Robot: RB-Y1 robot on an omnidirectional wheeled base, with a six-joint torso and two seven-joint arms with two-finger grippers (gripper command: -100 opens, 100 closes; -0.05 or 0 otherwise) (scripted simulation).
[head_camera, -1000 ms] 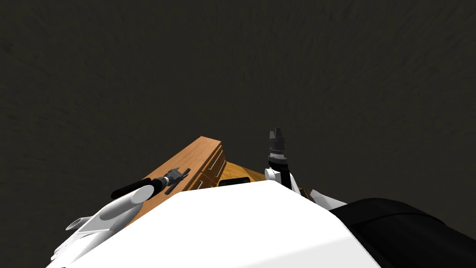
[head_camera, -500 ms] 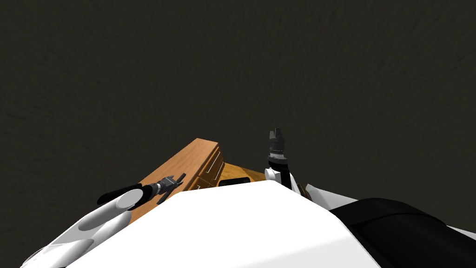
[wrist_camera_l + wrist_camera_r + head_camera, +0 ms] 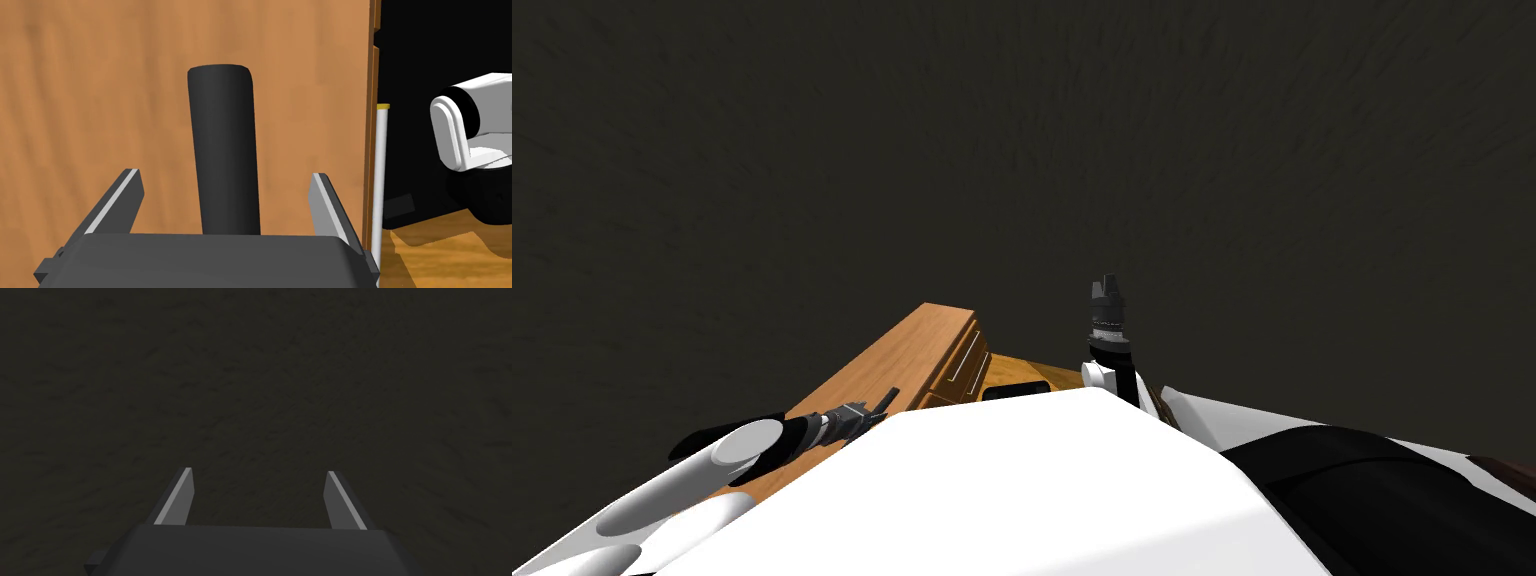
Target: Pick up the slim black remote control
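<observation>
A slim black remote control [image 3: 225,150] lies flat on the brown wooden top [image 3: 90,100] of a cabinet. My left gripper [image 3: 224,174] is open and straddles the remote's near half, one finger on each side with a gap to both. The remote's rounded far end reaches out beyond the fingertips, and its near end is hidden under the gripper's body. In the head view the left gripper [image 3: 864,414] hovers over the near part of the cabinet top [image 3: 917,345]. My right gripper [image 3: 1108,290] is held up to the right of the cabinet, and the right gripper [image 3: 260,470] stands open with nothing between its fingers.
The cabinet's edge [image 3: 371,125] runs close beside the remote, with a thin white rod [image 3: 382,170] along its front. Beyond it lie a black area and a wooden floor [image 3: 450,245]. The cabinet front with drawers [image 3: 967,360] faces right, and a dark wall rises behind.
My left arm has drawn back along the cabinet top, so the gripper now sits nearer and further left in the head view. The right arm has not moved.
</observation>
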